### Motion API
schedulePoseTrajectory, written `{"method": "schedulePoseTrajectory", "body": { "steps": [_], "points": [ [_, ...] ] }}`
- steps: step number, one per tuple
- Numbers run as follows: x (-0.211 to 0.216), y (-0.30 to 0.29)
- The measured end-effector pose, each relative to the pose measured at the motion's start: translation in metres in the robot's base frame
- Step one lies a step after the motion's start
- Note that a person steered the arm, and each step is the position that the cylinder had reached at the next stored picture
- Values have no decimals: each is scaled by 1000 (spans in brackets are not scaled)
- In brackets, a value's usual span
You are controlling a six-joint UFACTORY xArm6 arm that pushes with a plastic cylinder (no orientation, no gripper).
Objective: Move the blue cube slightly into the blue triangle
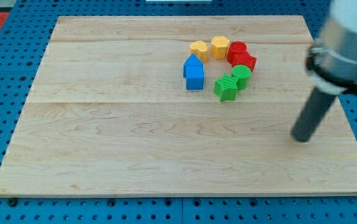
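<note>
The blue cube [195, 78] sits on the wooden board [103, 143] above the middle, touching the blue triangle [192, 62] just above it; together they look like one house shape. My tip [301, 138] is at the board's right side, far to the right of and below both blue blocks, touching no block.
A ring of blocks lies to the right of the blue ones: a yellow heart [199, 49], a yellow hexagon [220, 46], a red cylinder [237, 51], a red star [243, 61], a green cylinder [241, 76] and a green star [226, 88]. The arm's grey body [346, 43] stands at the view's top right.
</note>
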State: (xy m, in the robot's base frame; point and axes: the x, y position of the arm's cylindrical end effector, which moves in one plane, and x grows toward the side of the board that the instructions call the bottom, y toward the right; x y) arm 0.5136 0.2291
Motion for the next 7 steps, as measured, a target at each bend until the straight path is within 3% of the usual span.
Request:
{"method": "schedulePoseTrajectory", "body": {
  "steps": [1,3,4,5,6,7],
  "points": [
    [-16,59],
    [-17,37],
    [-16,-46],
    [-40,-169],
    [-70,-245],
    [-92,-242]
  ]
}}
